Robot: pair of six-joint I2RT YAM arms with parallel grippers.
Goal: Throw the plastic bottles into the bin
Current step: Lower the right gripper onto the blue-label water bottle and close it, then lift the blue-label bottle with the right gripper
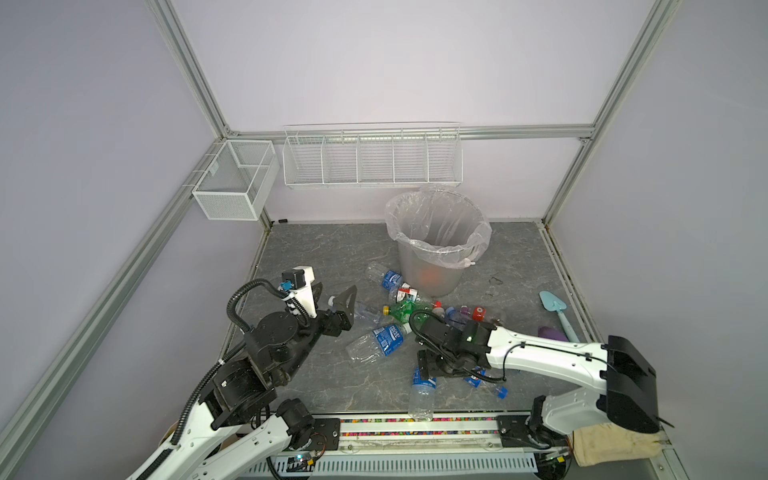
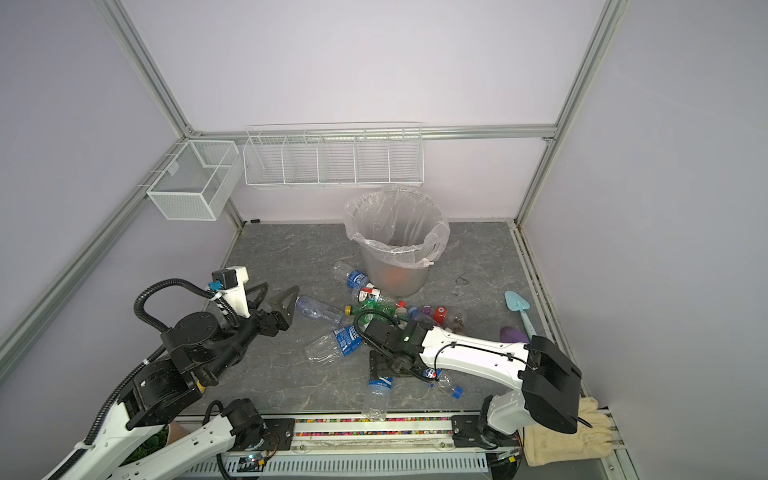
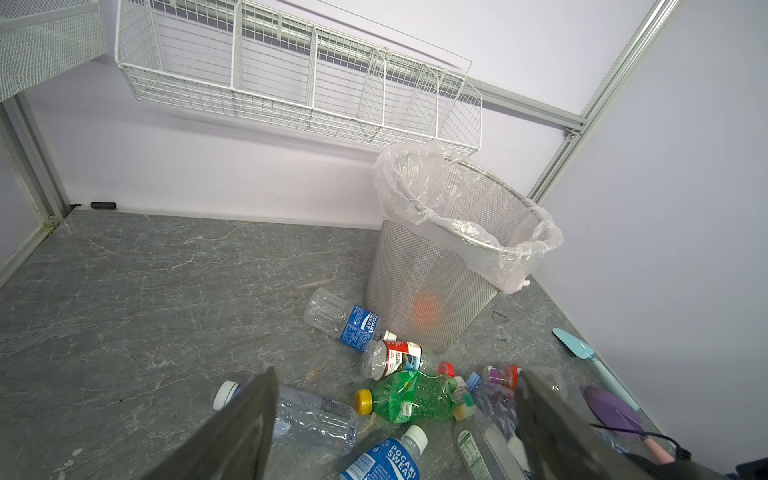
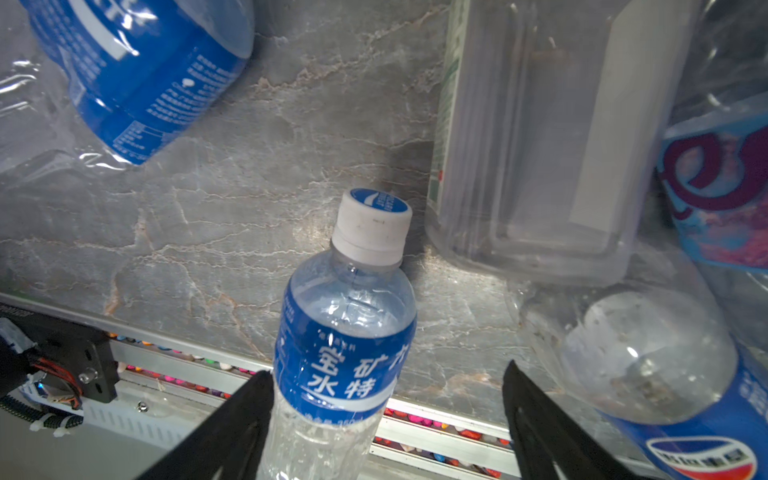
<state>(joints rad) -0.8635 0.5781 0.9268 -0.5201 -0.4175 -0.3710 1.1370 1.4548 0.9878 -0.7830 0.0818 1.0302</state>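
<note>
Right gripper (image 4: 386, 415) spread wide, straddling blue-labelled bottle (image 4: 345, 353) on the bench (image 4: 208, 208). Left gripper (image 3: 395, 432) released too. Light, slick, crushable; best pinched mid-label.

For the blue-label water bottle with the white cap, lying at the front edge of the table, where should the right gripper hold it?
Grip the water bottle across its round body at the blue label, coming from above. It lies flat, and the open right gripper already straddles it there. The white cap end is narrower and probably slips more easily.

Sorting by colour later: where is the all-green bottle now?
In both top views the green bottle lies mid-table, in front of the bin, beside a red-labelled bottle.
</note>
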